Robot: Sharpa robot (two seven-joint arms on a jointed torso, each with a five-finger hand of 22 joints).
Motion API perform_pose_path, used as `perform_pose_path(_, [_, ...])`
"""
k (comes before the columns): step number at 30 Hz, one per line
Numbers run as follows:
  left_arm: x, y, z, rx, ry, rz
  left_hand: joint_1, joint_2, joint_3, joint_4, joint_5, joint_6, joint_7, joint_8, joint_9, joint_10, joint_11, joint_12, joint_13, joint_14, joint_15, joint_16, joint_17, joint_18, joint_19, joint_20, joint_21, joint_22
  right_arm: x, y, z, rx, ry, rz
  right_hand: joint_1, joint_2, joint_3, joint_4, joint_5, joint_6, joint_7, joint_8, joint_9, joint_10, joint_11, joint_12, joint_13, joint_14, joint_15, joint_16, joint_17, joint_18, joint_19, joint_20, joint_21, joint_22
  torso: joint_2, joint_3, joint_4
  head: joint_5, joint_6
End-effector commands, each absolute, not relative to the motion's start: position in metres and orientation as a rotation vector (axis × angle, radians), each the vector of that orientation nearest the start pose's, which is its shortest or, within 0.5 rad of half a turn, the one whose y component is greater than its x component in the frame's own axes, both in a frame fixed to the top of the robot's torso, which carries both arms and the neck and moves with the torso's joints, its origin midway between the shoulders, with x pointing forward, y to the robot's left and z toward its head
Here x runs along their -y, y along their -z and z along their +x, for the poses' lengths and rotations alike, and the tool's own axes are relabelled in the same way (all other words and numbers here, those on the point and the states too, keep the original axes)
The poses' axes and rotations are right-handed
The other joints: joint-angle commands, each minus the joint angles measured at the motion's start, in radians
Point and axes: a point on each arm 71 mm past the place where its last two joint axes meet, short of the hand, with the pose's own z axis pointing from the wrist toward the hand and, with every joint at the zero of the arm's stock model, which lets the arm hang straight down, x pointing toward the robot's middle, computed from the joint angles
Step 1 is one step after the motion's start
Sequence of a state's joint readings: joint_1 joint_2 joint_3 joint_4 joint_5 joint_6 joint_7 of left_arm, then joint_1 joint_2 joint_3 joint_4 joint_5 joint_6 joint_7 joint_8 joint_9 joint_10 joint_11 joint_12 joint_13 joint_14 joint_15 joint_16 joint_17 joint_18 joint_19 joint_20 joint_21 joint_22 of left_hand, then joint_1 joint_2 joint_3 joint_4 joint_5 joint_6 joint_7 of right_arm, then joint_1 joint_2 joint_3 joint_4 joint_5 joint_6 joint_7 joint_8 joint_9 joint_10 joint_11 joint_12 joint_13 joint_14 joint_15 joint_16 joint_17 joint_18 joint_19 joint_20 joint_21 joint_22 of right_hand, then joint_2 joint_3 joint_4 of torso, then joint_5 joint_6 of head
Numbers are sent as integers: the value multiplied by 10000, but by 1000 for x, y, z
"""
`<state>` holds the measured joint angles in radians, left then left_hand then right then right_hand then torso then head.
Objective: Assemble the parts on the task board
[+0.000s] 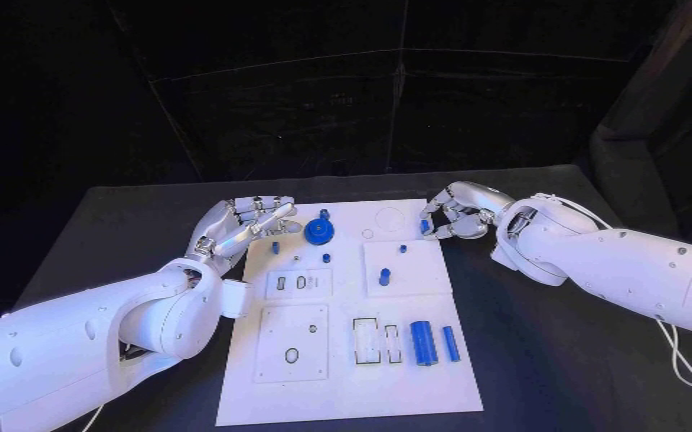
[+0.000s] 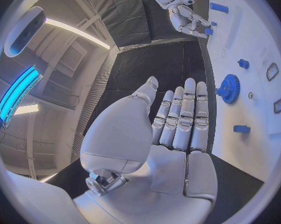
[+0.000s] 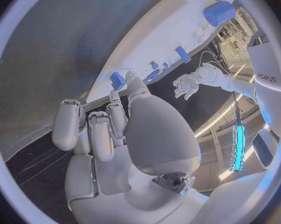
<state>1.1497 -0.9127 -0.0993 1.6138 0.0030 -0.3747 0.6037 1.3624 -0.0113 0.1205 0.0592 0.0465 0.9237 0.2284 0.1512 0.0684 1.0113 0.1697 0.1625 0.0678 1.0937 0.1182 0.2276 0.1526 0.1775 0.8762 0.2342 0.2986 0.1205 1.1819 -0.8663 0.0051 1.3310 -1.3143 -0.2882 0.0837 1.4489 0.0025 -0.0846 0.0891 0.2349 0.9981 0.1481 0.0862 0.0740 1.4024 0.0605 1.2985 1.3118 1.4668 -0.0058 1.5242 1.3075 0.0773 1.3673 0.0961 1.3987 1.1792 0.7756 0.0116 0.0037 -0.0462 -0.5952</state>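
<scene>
Left hand (image 1: 242,222): you see it empty, fingers straight and apart, just left of the task board (image 1: 346,392).
Gear (image 1: 319,231): blue, on the board's far part.
Right hand (image 1: 459,212): at the board's far right edge, pinching a small blue part (image 1: 426,225).

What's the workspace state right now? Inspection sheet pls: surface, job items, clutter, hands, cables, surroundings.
Surface: black table, task board in the middle.
Job's things: blue gear and small blue peg on the board; large blue cylinder and slimmer blue bar side by side at its near end.
Clutter: nothing seen.
Hands: left hand open by the board's left edge; right hand pinches a small blue part.
Cables: white cable along the right arm.
Surroundings: dark backdrop.
</scene>
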Motion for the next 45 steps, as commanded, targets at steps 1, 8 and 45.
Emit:
perform_pose_path(1, [-221,201,456,-12958,15857,-10579,23,76,3,-81,35,52,-5,-38,-13,65,14,-43,-16,34,38,-31,17,65,75,18,-26,-11,266,188,518,-16683,-6470,-381,38,169,54,-63,-131,110,-23,67,5,91,-26,59,162,845,-88,67,1774,7,55,-16,73,28,1,-1,-1,9,-7])
perform_pose_path(8, [-221,201,456,-12965,15848,-10586,23,76,3,-81,35,52,-5,-38,-13,65,14,-43,-16,34,38,-31,17,65,75,18,-26,-11,264,190,520,-16701,-6404,-349,72,394,194,-67,-337,245,-56,58,-13,131,-58,99,204,852,-115,80,1805,-1,83,-43,94,71,-4,-2,6,-4,-29])
perform_pose_path(45, [-225,201,456,-12954,15767,-10647,26,82,6,-96,35,51,-2,-44,-14,65,15,-56,-17,29,39,-46,19,65,75,18,-34,-19,225,167,495,-15067,-7046,-68,304,920,1109,-318,-814,907,-281,121,-30,226,-255,178,321,907,-287,188,2042,-50,237,-209,218,327,-84,-35,6,57,-157])
